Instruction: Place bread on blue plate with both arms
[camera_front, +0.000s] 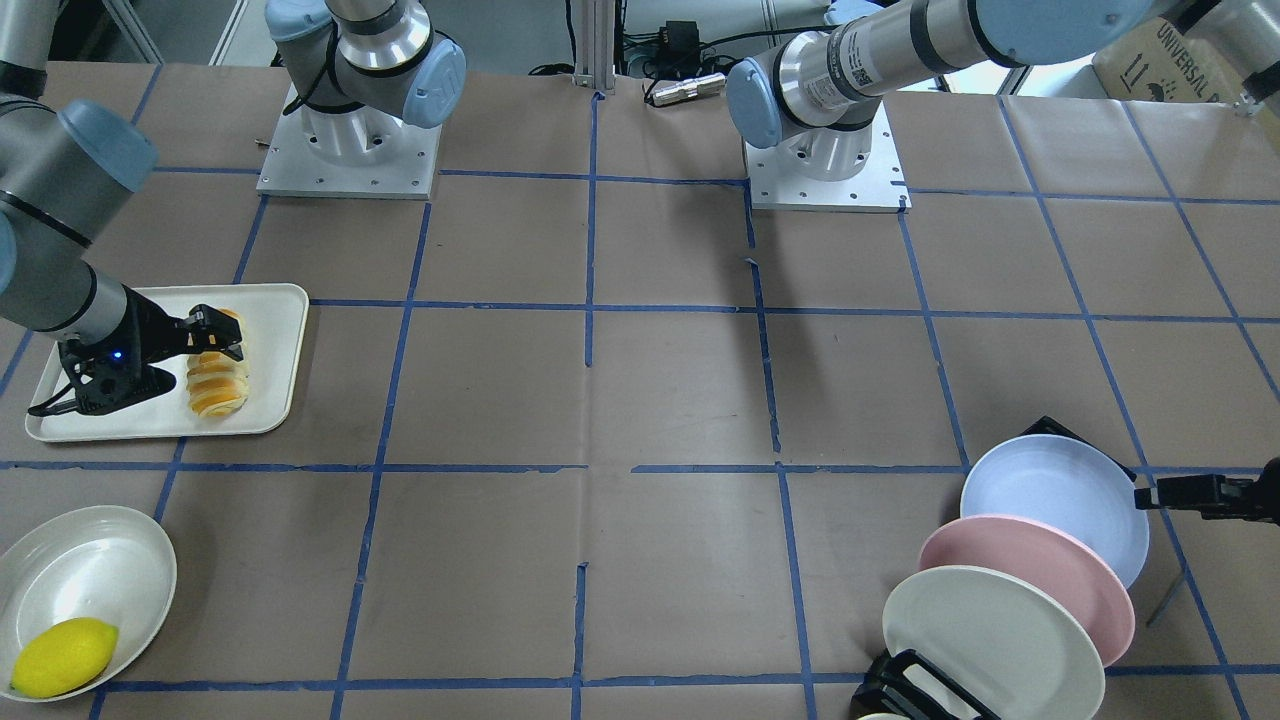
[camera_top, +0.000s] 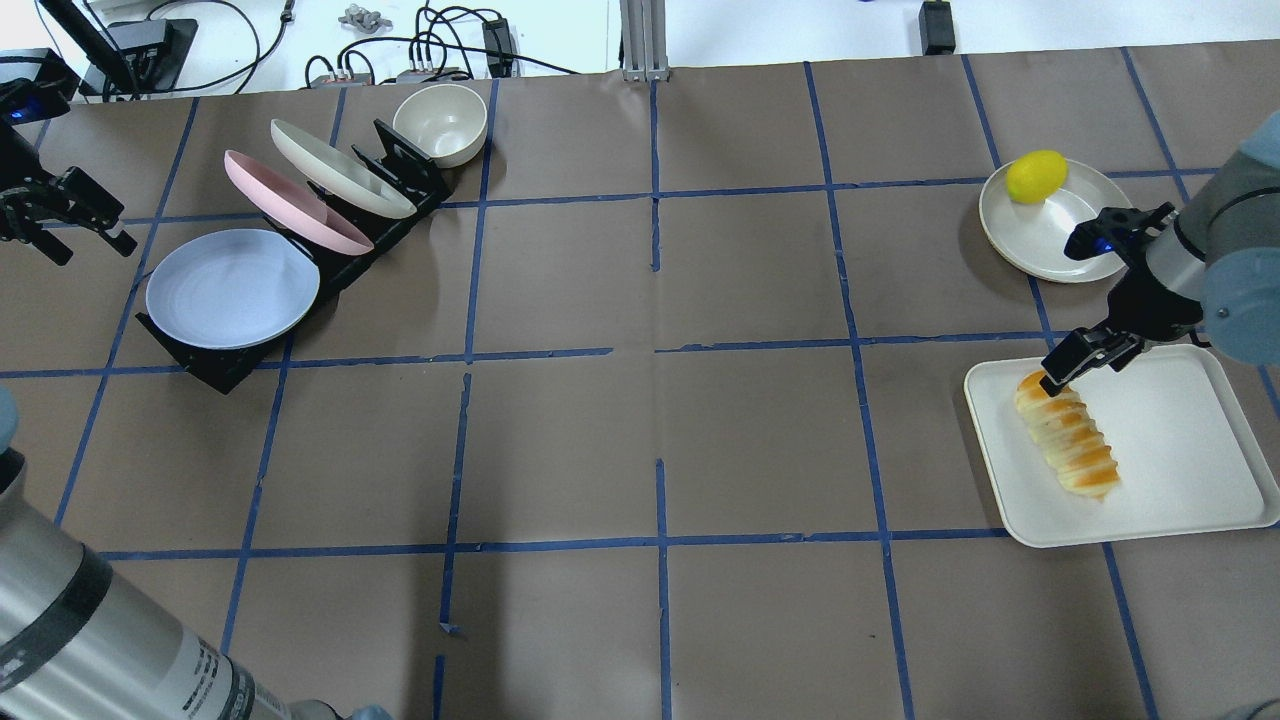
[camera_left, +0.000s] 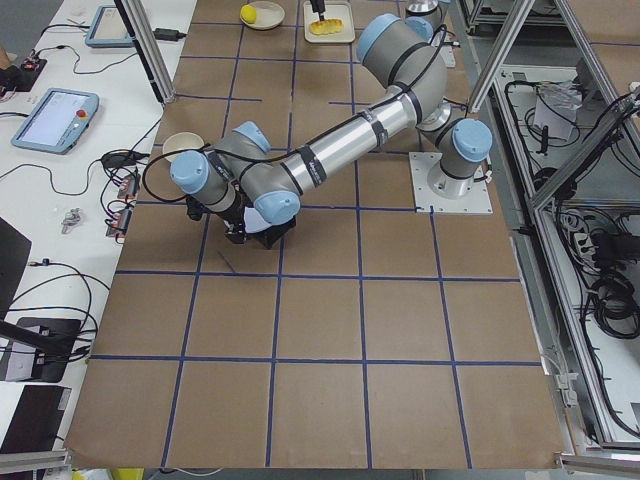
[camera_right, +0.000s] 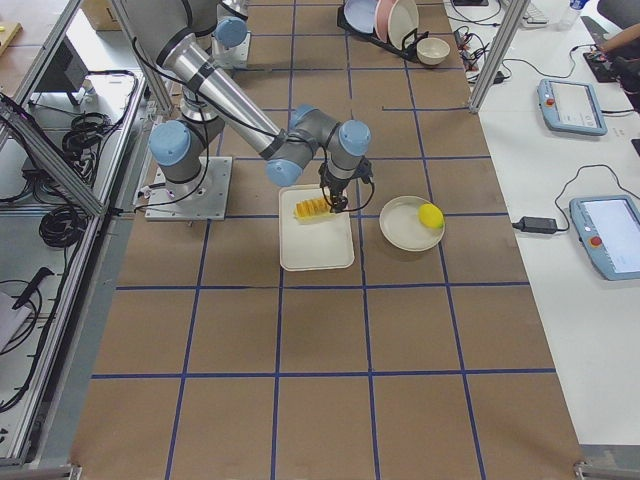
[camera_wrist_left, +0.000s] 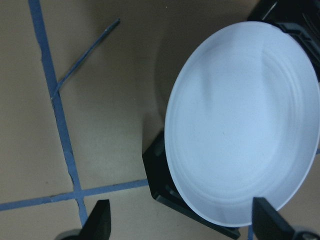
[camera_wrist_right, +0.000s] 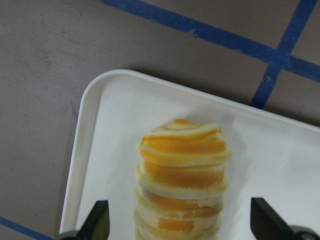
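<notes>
The bread (camera_top: 1065, 435), a ridged loaf with orange and cream stripes, lies on a white tray (camera_top: 1180, 450) at the table's right. It also shows in the front view (camera_front: 218, 385) and in the right wrist view (camera_wrist_right: 180, 175). My right gripper (camera_top: 1075, 362) is open and hangs over the loaf's far end, one finger on each side (camera_wrist_right: 97, 222). The blue plate (camera_top: 232, 288) leans in the front slot of a black rack (camera_top: 230, 365) at the left and fills the left wrist view (camera_wrist_left: 240, 125). My left gripper (camera_top: 90, 225) is open and empty, just beyond the plate's rim.
A pink plate (camera_top: 290, 200) and a cream plate (camera_top: 340, 168) stand in the same rack behind the blue one. A cream bowl (camera_top: 440, 122) sits past the rack. A yellow lemon (camera_top: 1036, 176) lies in a white dish (camera_top: 1050, 240) beyond the tray.
</notes>
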